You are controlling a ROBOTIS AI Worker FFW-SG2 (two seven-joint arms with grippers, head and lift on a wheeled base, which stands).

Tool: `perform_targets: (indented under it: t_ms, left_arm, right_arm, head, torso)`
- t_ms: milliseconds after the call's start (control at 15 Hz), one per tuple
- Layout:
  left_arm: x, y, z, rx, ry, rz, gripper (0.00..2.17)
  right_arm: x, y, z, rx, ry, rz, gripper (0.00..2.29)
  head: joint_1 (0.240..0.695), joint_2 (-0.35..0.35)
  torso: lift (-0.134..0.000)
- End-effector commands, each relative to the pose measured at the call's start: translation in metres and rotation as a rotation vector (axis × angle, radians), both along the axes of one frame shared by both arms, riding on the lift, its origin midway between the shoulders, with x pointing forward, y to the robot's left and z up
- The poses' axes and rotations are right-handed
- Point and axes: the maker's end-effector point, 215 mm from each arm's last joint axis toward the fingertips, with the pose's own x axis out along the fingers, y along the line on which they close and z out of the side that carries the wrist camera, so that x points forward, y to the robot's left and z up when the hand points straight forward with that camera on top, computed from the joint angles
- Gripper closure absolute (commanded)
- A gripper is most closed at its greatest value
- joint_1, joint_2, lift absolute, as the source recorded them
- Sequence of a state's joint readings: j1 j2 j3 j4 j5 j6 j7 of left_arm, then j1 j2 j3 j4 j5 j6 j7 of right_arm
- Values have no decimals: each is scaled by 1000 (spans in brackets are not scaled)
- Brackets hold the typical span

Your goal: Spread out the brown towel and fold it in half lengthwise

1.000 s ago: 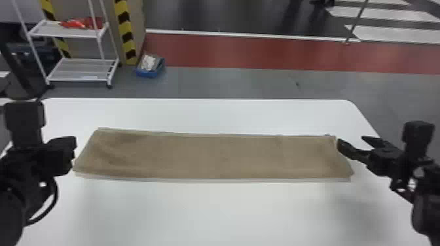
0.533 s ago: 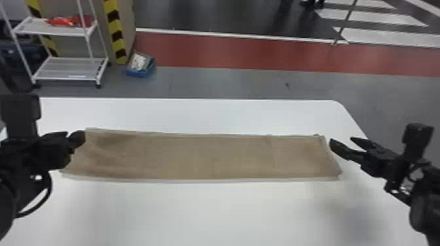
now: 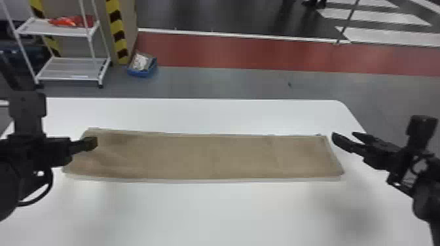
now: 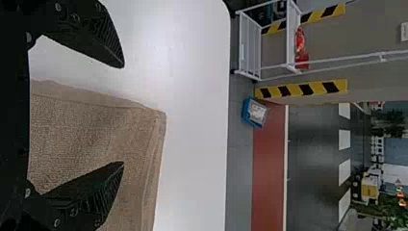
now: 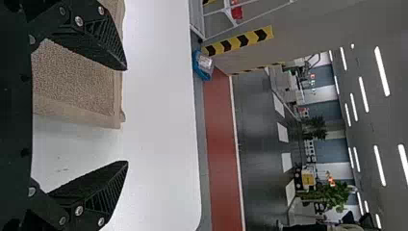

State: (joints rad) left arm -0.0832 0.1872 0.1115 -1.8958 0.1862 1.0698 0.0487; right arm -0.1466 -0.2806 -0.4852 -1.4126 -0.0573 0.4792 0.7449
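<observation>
Left gripper: black, wedge-shaped fingers, ribbed flanks. Squarish black block above left gripper; thin black cable looping below it, near rounded black housing. Right gripper: black, same tapered, ribbed fingers, round silvery screws.

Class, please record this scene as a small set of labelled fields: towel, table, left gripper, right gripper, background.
towel: brown, a long, narrow, flat strip, slightly creased at its left end
table: white
left gripper: open, at the towel's left end
right gripper: open, near its right end
background: white shelf rack, blue bin
</observation>
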Motion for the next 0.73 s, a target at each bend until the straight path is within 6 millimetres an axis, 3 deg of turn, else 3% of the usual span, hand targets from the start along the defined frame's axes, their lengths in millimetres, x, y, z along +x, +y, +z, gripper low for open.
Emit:
perform_targets:
  t_ms: [0, 333, 667]
  left_arm:
    - [3, 5, -4, 7, 19, 3, 144]
    - [11, 3, -2, 0, 19, -8, 147]
    - [6, 0, -12, -1, 77, -13, 147]
  right_arm:
    - [3, 0, -2, -3, 16, -2, 215]
    - [7, -1, -8, 18, 49, 3, 218]
    - [6, 3, -15, 40, 85, 11, 221]
  head:
    - [695, -126]
    - [695, -119]
    - [695, -120]
  torso:
    - [-125]
    - [-125]
    - [-125]
